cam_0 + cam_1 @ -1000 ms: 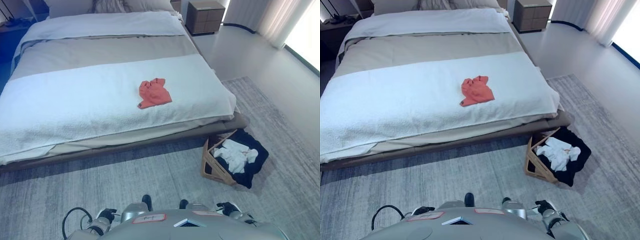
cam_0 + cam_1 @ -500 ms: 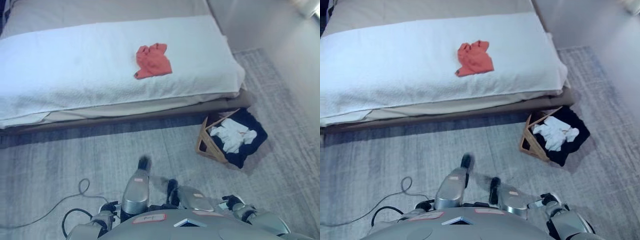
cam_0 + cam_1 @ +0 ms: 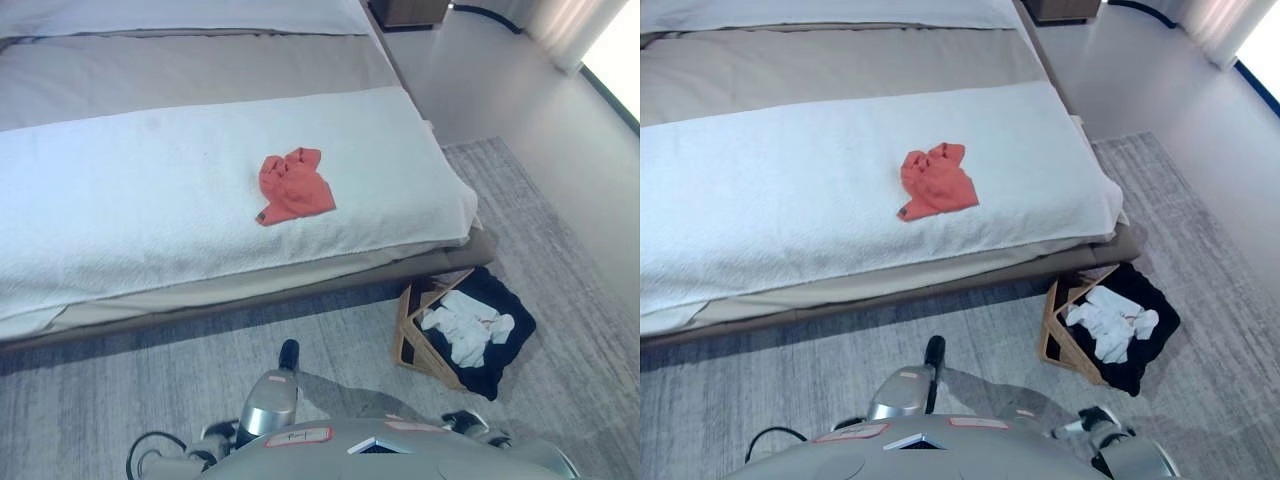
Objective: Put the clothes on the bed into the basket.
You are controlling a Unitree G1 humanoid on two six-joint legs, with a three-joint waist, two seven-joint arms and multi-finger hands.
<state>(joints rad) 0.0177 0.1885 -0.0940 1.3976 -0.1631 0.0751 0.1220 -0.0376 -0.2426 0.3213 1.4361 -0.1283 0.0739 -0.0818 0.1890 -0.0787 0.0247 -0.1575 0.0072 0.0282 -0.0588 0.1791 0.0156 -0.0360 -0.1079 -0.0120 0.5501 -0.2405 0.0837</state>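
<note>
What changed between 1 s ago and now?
The robot stepped and the camera view shifted; nothing was taken hold of or let go. The red garment lies in the same spot on the white blanket, and the basket with white clothes sits unmoved on the rug by the bed's corner. The right hand stays low, empty.

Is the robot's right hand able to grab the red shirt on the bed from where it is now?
Probably not yet. The right hand hangs low by the robot's side over the rug, and the red shirt lies well up on the bed. Nothing blocks it; it just looks too far.
</note>
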